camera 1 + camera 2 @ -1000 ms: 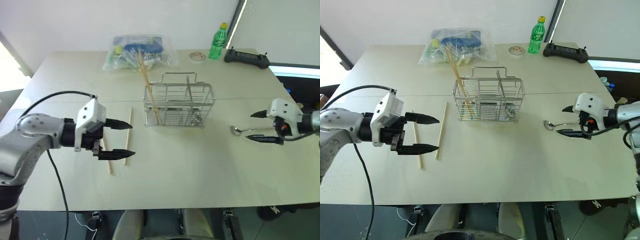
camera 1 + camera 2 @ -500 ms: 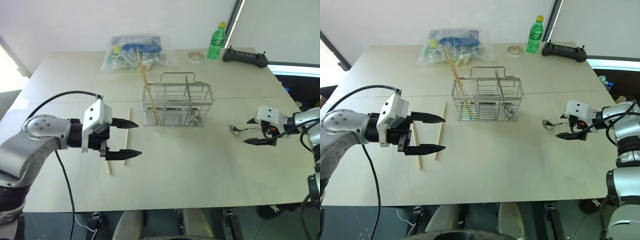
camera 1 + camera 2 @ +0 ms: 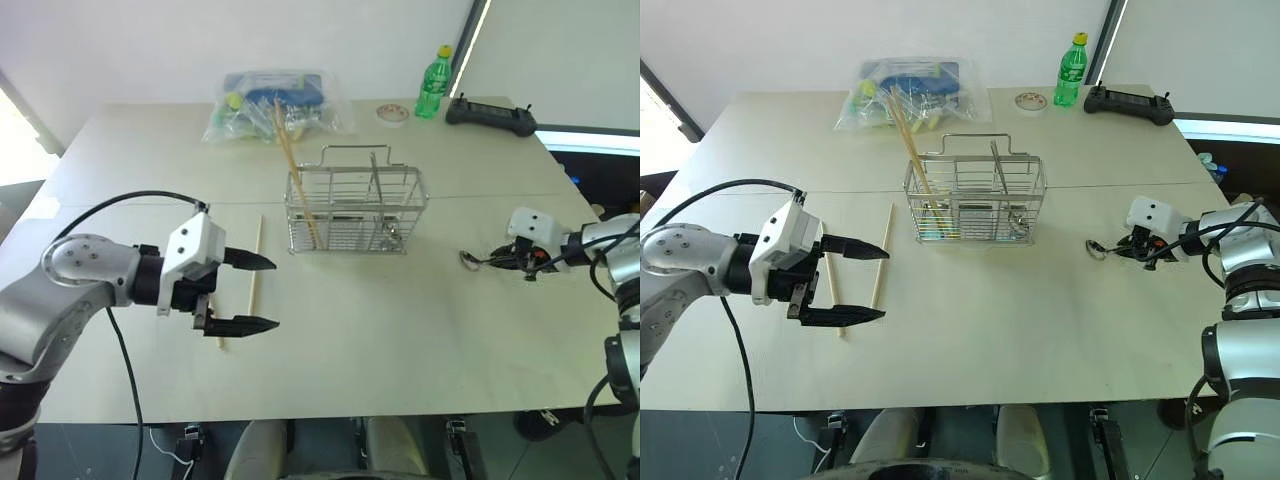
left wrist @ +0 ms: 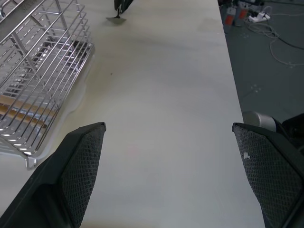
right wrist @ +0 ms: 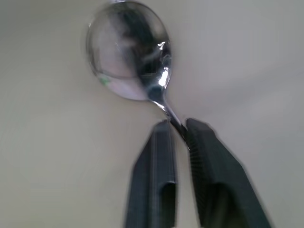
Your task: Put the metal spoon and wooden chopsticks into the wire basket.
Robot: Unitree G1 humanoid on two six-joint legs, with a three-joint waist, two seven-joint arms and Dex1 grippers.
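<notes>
The metal spoon lies on the table to the right of the wire basket, its bowl pointing toward the basket. My right gripper is shut on the spoon's thin handle just behind the bowl, low over the table. Two wooden chopsticks stand tilted in the basket's left part. One chopstick lies on the table left of the basket, and another is partly hidden under my left gripper. That gripper hovers open and empty, pointing toward the basket.
A clear plastic bag of items lies behind the basket. At the far right of the table are a green bottle, a roll of tape and a black controller. The table's right edge is close to my right gripper.
My right gripper has sunk to the table and closed on the spoon's handle. The left gripper has stayed open in about the same place.
</notes>
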